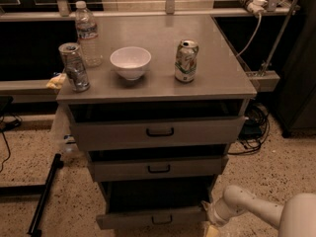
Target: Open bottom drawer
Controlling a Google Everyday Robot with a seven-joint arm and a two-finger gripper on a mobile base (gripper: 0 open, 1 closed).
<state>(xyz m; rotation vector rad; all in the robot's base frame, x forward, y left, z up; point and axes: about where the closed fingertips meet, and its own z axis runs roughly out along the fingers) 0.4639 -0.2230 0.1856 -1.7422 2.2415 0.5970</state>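
The bottom drawer [148,217] is the lowest and slimmest grey front of the cabinet, with a small black bar handle [162,220]. It stands pulled out, with a dark gap above its front. My gripper [209,217] is at the bottom right, at the right end of that drawer front, on the white arm [247,206] that comes in from the lower right corner. It is open and does not grip the drawer's edge.
The middle drawer [158,168] and the top drawer [158,132] stand slightly out. On the cabinet top [222,78] are a water bottle [87,33], a can [74,67], a white bowl [130,62] and a green can [186,60]. Cables [254,127] lie on the floor at right, a black pole [44,194] at left.
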